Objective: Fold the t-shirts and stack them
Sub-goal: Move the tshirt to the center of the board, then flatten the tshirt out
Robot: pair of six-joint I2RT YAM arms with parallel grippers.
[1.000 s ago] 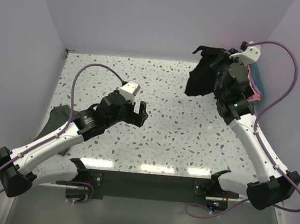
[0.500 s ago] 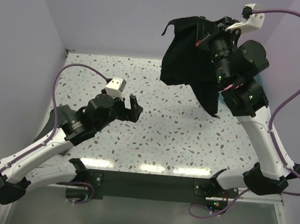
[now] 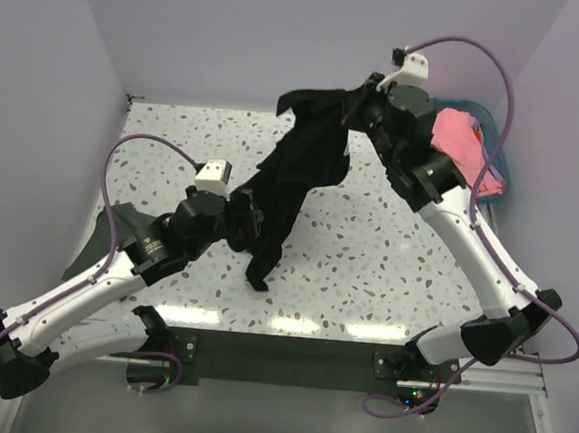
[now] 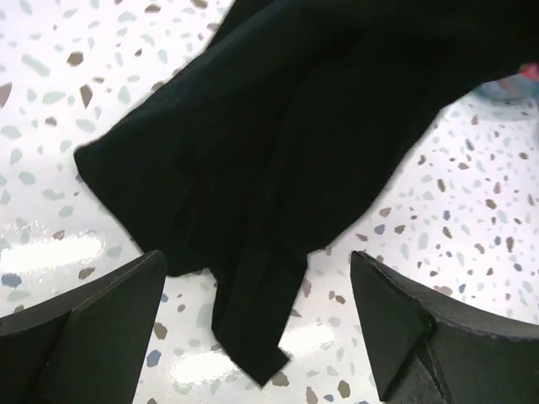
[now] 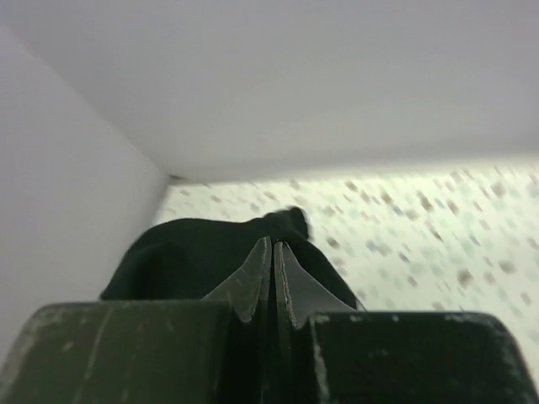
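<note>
Prob. robot lab: walled terrazzo table [image 3: 387, 254]

Light: bright and even, from above.
Glare: white strips along the near edge of the tabletop [image 3: 385, 274]; pale patches in the left wrist view.
Blur: right wrist view soft, speckles smeared.
Black shirt [image 4: 320, 126]: folds barely show.

A large black t-shirt [image 3: 298, 177] of soft, matt cloth hangs in limp folds over a white speckled tabletop [image 3: 396, 265], whose smooth, glossy surface mirrors light strips toward 6 o'clock. At 2 o'clock a pink t-shirt [image 3: 454, 137] of matt cloth sits in a teal plastic basket [image 3: 500, 171]. The fingers [image 4: 101, 324] of the left gripper [image 4: 257, 265] look like matt black plastic.
</note>
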